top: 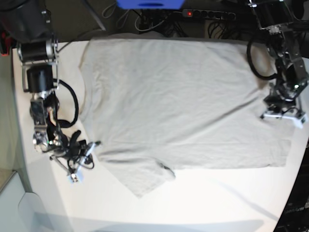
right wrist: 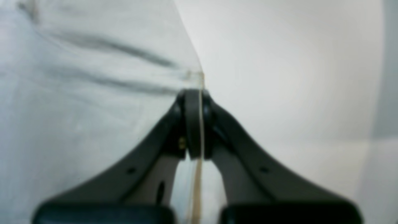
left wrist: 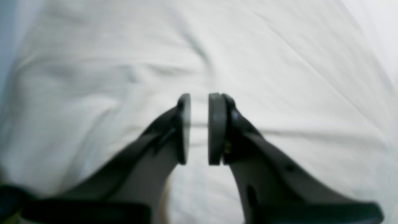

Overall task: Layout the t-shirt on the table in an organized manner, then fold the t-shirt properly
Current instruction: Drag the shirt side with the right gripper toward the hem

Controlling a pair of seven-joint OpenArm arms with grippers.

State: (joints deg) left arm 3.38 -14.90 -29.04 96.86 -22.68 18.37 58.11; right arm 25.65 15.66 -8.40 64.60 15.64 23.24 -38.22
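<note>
On the left side of the base view, the right arm reaches down along the worktop's (top: 159, 212) edge, and its hand (top: 91, 146) sits at the left edge of the t-shirt (top: 178, 101), near the point where a short sleeve (top: 145, 181) juts out toward the near edge. In the right wrist view this hand (right wrist: 196, 124) is pressed fully together, with a thin edge of the t-shirt (right wrist: 93, 93) running between the two pads and bare white worktop (right wrist: 279, 77) to the right of it.

Moving toward the middle, the t-shirt lies mostly flat across the white worktop, taking up much of its width. Its long axis runs left to right in the base view. One straight edge lies along the far side of the worktop and another straight edge along the near side. The cloth is plain light grey-beige, creased in soft diagonal folds. Which end is the neck cannot be told for sure.

At the right side of the base view, the left arm comes down from the top corner, and its hand (top: 284, 112) is at the right end of the t-shirt. The left wrist view shows this hand (left wrist: 199, 129) over wrinkled cloth (left wrist: 108, 77), its two pads standing slightly apart with a narrow gap between them and nothing gripped in that gap.
</note>
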